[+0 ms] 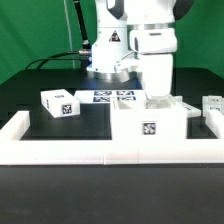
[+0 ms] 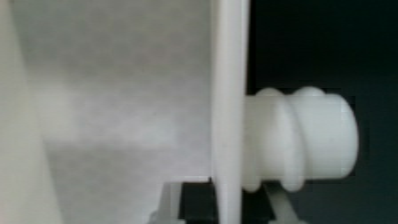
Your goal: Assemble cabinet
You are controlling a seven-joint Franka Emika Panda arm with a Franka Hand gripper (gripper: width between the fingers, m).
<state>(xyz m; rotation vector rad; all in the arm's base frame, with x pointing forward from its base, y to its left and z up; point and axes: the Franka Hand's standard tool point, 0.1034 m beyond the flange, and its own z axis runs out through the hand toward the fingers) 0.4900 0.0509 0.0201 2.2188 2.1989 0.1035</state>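
Gripper positioned at top of cabinet body; nearly closed, most likely holding something. Small block seen well apart, exterior view's left. Ridged knob seen beside panel edge.

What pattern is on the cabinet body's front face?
The cabinet body is white with one square black-and-white marker; clearest in the exterior view.

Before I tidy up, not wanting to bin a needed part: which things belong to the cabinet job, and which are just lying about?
Job: cabinet body, marked block, white piece at the exterior view's right.
Not job: marker board, border rail.
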